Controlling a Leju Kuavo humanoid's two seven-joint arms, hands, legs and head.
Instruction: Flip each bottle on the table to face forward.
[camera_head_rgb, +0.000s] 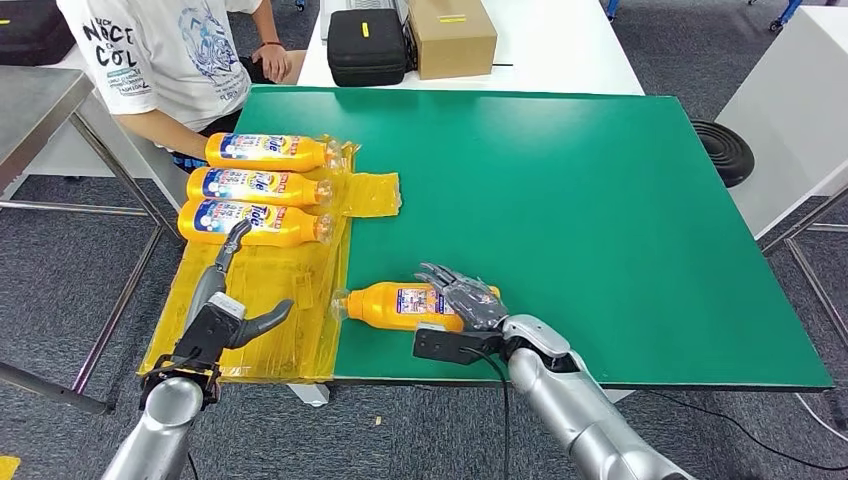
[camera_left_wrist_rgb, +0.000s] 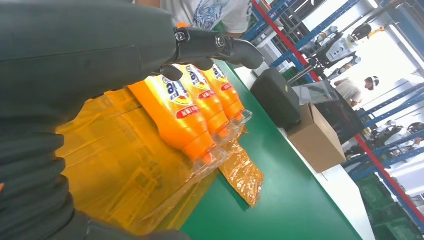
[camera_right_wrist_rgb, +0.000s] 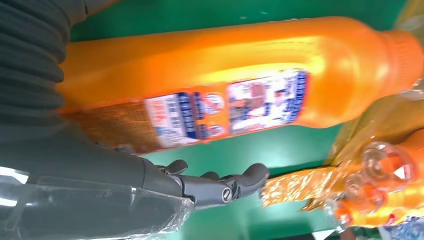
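Note:
Three orange bottles (camera_head_rgb: 265, 152) (camera_head_rgb: 255, 186) (camera_head_rgb: 250, 222) lie side by side on yellow film (camera_head_rgb: 270, 300) at the table's left, blue-and-white front labels up, caps pointing right. A fourth orange bottle (camera_head_rgb: 395, 305) lies on the green mat near the front edge with its small back label up. My right hand (camera_head_rgb: 465, 298) hovers with spread fingers over this bottle's base end; in the right wrist view the bottle (camera_right_wrist_rgb: 225, 85) lies beside the straight fingers (camera_right_wrist_rgb: 220, 187), ungripped. My left hand (camera_head_rgb: 225, 310) is open above the film, one finger reaching toward the nearest of the three bottles (camera_left_wrist_rgb: 182, 120).
A person in a white printed shirt (camera_head_rgb: 170, 60) sits at the table's far left corner. A black case (camera_head_rgb: 367, 45) and a cardboard box (camera_head_rgb: 452, 35) stand on the white table behind. The green mat (camera_head_rgb: 580, 200) stretches bare to the right.

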